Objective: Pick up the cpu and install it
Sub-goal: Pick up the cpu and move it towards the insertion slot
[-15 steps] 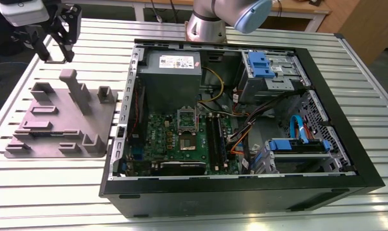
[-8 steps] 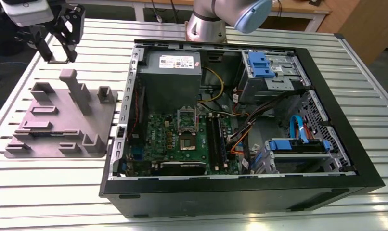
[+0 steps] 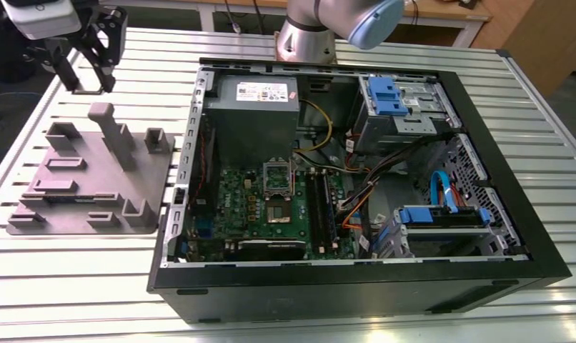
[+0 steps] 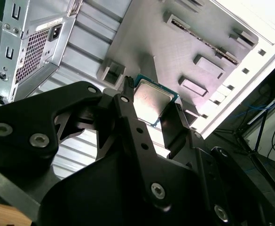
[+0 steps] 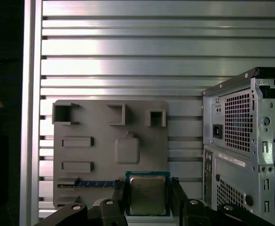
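Gripper (image 3: 90,75): located at the upper left of the exterior view, near the grey holder (image 3: 88,179), outside the case (image 3: 364,179). Cpu (image 5: 147,195): clamped by two opposite edges between the closed-in fingers (image 4: 128,110), probably so that its flat faces are spared for the socket (image 3: 276,193).

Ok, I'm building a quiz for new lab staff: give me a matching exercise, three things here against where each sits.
Things: 1 small square silvery cpu; 2 flat grey plastic tray; 3 green motherboard.
Places: A inside the open black computer case; B on the slatted metal table; C held by the black gripper.
Pairs: 1-C, 2-B, 3-A.
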`<state>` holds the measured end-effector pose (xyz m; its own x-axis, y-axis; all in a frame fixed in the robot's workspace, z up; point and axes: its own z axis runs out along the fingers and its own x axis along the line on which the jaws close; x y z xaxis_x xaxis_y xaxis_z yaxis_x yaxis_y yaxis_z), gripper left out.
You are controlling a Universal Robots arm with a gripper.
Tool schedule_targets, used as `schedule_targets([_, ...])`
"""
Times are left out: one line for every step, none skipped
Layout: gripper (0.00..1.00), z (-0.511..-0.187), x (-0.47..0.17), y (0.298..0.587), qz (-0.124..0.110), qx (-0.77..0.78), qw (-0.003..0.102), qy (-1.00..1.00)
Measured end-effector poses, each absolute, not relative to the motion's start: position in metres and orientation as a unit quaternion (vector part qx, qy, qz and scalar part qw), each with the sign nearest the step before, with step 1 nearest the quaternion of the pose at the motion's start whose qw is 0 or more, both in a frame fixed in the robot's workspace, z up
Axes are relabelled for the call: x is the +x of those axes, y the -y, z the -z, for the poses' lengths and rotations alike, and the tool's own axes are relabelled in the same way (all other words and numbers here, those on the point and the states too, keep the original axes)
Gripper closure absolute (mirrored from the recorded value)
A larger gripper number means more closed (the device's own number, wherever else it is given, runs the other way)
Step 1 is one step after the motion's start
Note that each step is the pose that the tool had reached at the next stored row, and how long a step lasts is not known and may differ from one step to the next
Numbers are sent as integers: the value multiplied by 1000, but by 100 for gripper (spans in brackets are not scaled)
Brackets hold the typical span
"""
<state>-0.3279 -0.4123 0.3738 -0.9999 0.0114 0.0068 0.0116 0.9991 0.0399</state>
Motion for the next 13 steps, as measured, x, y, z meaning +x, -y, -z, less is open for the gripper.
schedule_targets([53,-374,-326,412,20,-6,3,1000])
schedule_targets([53,-374,-324,412,20,-6,3,1000])
schedule_targets([53,-374,-322,412,20,-6,3,1000])
schedule_targets([53,-374,-319,412,20,-6,3,1000])
schedule_targets([53,-374,-315,412,20,-6,3,1000])
schedule_targets([53,-374,-311,412,20,-6,3,1000])
schedule_targets([53,-374,-308,412,20,-6,3,1000])
schedule_targets([53,-374,-305,412,20,-6,3,1000])
schedule_targets([53,-374,-301,412,20,-6,3,1000])
schedule_targets([53,-374,-298,412,20,-6,3,1000])
schedule_targets([53,-374,-295,412,20,-6,3,1000])
schedule_targets([53,-374,-292,412,20,-6,3,1000])
schedule_targets([53,-374,-289,412,20,-6,3,1000])
